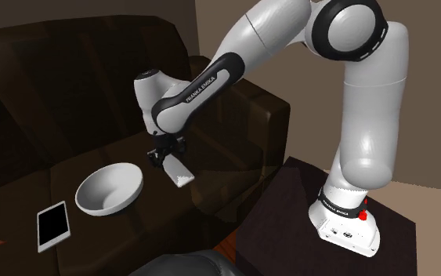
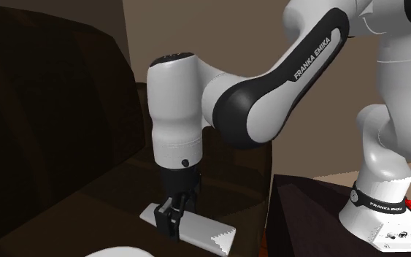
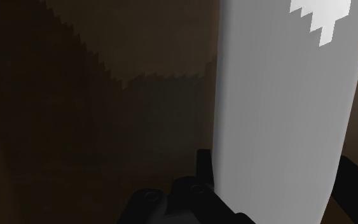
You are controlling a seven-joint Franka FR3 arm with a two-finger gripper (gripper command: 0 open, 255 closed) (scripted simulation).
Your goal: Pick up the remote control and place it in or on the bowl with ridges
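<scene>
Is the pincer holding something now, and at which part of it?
Yes. The pincer clasps the grey remote control across its long edges, near one end.

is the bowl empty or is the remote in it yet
Empty: the bowl shows a bare white inside, and the remote is outside it, clasped in the gripper.

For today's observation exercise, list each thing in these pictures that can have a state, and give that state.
Remote: clasped near one end between the jaws.
Jaws: shut on the remote.
Bowl: upright, empty, on the sofa seat.
Phone: lying flat, screen black.
</scene>
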